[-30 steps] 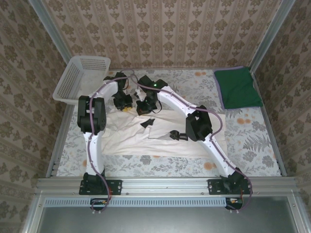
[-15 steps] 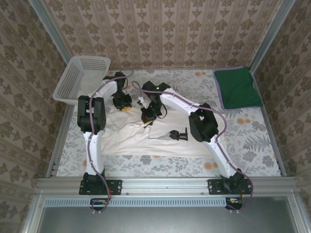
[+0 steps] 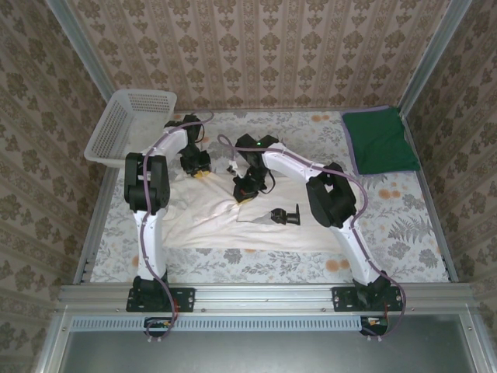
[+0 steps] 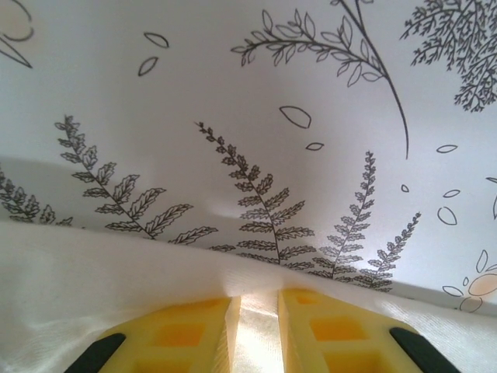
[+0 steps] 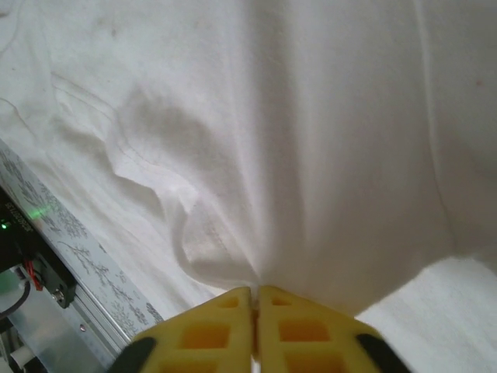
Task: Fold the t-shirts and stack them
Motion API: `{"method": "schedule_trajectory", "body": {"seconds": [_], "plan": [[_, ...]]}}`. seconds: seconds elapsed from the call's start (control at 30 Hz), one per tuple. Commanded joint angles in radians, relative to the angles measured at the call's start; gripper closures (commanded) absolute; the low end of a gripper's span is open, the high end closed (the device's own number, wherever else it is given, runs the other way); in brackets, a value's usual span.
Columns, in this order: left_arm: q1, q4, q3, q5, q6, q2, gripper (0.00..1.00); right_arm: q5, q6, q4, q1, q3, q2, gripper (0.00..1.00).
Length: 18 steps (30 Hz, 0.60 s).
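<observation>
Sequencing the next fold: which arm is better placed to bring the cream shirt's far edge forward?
Left, likely: left gripper rests part open on the cream shirt at its far edge; right gripper grips mid-shirt.

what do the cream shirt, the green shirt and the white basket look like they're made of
cream t-shirt: soft matte cloth, likely cotton; it wrinkles, puckers and shows a stitched hem.
green t-shirt: matte fabric too, folded flat with a purplish edge; the fibre is unclear from here.
basket: white plastic by the look, rigid with a moulded mesh wall.
</observation>
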Motion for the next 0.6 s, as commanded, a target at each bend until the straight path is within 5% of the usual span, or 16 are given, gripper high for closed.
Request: {"method": "schedule_trajectory", "body": {"seconds": [0.0, 0.17, 0.4, 0.57], "plan": [[0.016, -0.024, 0.016, -0.058, 0.023, 0.049, 0.77, 0.013, 0.007, -0.003, -0.022, -0.058, -0.067, 0.71], [0.02, -0.047, 0.061, -0.074, 0.035, 0.056, 0.76, 0.002, 0.127, 0.167, -0.082, -0.221, -0.171, 0.61], [0.013, -0.063, 0.111, -0.074, 0.046, -0.004, 0.67, -0.003, 0.342, 0.463, -0.237, -0.555, -0.399, 0.61], [-0.012, -0.061, 0.111, -0.062, 0.045, -0.061, 0.6, 0.167, 0.469, 0.532, -0.388, -0.754, -0.531, 0.61]]}}
